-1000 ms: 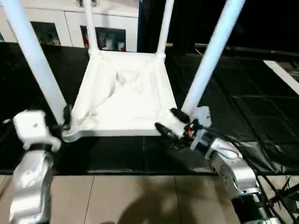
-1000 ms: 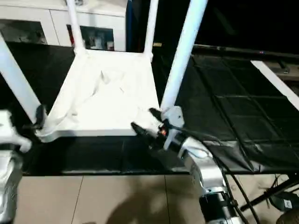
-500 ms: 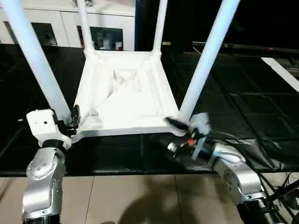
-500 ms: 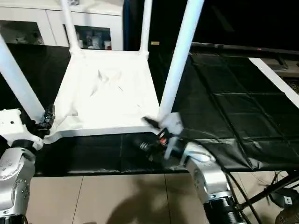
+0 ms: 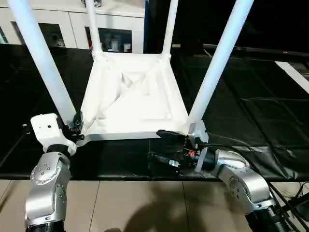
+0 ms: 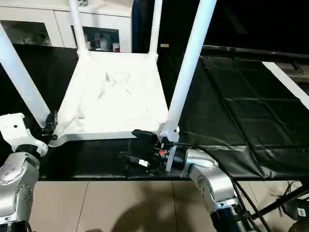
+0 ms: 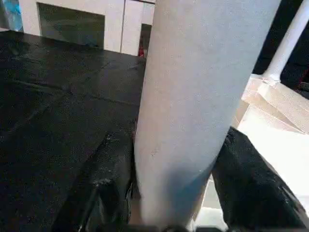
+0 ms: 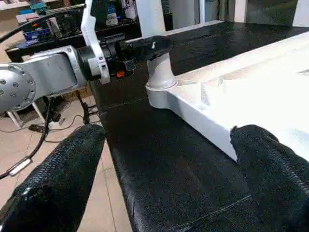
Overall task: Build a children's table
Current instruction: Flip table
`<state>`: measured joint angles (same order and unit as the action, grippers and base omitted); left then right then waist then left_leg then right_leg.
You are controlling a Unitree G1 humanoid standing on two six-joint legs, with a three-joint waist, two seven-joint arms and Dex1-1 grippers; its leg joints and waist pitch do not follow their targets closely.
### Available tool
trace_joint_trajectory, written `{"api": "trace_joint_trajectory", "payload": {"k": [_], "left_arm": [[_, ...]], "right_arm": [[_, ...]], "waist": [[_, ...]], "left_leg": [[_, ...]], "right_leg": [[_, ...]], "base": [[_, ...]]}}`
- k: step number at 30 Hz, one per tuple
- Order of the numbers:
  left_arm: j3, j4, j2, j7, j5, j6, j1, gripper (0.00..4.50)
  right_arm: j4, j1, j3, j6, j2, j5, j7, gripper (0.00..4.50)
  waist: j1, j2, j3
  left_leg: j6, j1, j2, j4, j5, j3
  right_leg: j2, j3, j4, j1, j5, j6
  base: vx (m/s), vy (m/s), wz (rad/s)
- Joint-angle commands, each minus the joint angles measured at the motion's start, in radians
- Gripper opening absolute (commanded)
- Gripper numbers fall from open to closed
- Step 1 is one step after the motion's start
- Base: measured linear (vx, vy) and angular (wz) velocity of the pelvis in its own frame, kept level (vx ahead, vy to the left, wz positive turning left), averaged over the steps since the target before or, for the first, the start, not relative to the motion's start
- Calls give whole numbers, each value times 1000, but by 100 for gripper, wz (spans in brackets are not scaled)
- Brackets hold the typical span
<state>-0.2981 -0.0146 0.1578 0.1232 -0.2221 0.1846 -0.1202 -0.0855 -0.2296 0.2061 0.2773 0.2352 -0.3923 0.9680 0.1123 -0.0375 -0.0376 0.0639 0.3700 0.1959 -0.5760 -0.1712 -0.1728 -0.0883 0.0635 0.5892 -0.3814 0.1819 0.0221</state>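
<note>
Upturned children's table (image 5: pixel 133 99) on the black mat (image 5: pixel 251 111), all four legs standing up in the corner sockets.

Left gripper (image 5: pixel 77 126) sits at the foot of the near-left leg (image 5: pixel 46 60); its fingers (image 7: pixel 108 186) flank the tube on both sides (contact cannot be told). Right gripper (image 5: pixel 166 145) is spread wide, one finger against the tabletop's near edge beside the near-right leg (image 5: pixel 215 63), holding nothing. White cabinet (image 5: pixel 72 21) stands behind.
</note>
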Motion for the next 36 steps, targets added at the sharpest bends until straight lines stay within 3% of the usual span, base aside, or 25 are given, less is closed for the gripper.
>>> {"api": "trace_joint_trajectory", "payload": {"k": [1,6,8,10,12,15,16,19,23,25,26,28,35,36], "left_arm": [[10,8,-22,8,-50,40,6,212],[-20,-21,-72,-7,-139,106,-7,212],[-33,-67,-139,-25,-246,180,-7,212],[-34,-92,-172,-39,-286,207,-1,212],[-34,-103,-186,-45,-302,218,3,212],[-44,-144,-251,-83,-379,266,0,212],[-40,-150,-255,-83,-376,274,0,212],[-37,-165,-266,-80,-353,302,-5,212],[-38,-171,-268,-92,-361,318,-8,210],[-37,-173,-267,-98,-367,323,-10,209],[-34,-178,-262,-113,-386,333,-14,209],[-33,-181,-259,-121,-399,340,-17,209],[-35,-186,-266,-124,-396,351,-20,209],[-36,-187,-266,-127,-395,354,-22,209]], "right_arm": [[24,7,6,12,5,-2,0,450],[19,4,6,25,-11,7,-35,450],[-20,-10,1,2,-53,44,-114,450],[-42,-20,-6,9,-74,58,-158,450],[-49,-23,-7,12,-81,60,-169,450],[-76,-34,-5,39,-103,64,-201,450],[-81,-37,-7,43,-108,64,-209,450],[-137,-68,-44,58,-150,60,-281,450],[-221,-111,-87,56,-205,25,-317,450],[-264,-134,-108,51,-223,16,-343,450],[-341,-177,-151,40,-254,0,-398,450],[-397,-212,-177,31,-273,-9,-431,450],[-494,-294,-255,6,-335,-81,-431,450],[-548,-337,-302,-22,-363,-111,-446,450]], "waist": [[1,16,47],[0,14,46],[0,14,46],[-2,9,47],[4,10,47],[13,12,48],[12,9,48],[12,17,46],[5,19,47],[0,18,48],[0,16,48],[-3,20,49],[-4,22,51],[-3,23,50]], "left_leg": [[34,-14,37,83,-356,16],[30,-13,36,82,-343,14],[31,-11,36,82,-336,13],[29,-10,35,81,-318,12],[11,-9,33,76,-291,7],[8,-7,33,74,-271,7],[7,-6,33,74,-268,6],[22,-7,32,79,-284,9],[39,-8,33,82,-306,12],[40,-7,31,81,-298,12],[39,-7,31,81,-291,11],[40,-10,31,80,-291,10],[38,-9,32,81,-271,10],[38,-10,32,80,-270,8]], "right_leg": [[-48,-39,-68,22,247,-144],[-49,-40,-68,22,256,-150],[-49,-40,-68,21,259,-152],[-50,-41,-65,21,261,-157],[-51,-44,-68,20,259,-159],[-48,-42,-66,23,239,-156],[-48,-43,-64,23,235,-155],[-47,-42,-69,21,269,-127],[-46,-41,-69,22,257,-116],[-47,-40,-66,24,241,-123],[-46,-40,-67,25,238,-123],[-47,-40,-64,22,237,-135],[-46,-39,-59,25,199,-140],[-46,-39,-60,25,196,-140]], "base": [[0,0,0],[0,0,0],[0,0,0],[0,0,0],[0,0,0],[0,0,0],[0,0,0],[0,0,0],[0,0,0],[0,0,0],[0,0,0],[0,0,0],[0,0,0],[0,0,0]]}}
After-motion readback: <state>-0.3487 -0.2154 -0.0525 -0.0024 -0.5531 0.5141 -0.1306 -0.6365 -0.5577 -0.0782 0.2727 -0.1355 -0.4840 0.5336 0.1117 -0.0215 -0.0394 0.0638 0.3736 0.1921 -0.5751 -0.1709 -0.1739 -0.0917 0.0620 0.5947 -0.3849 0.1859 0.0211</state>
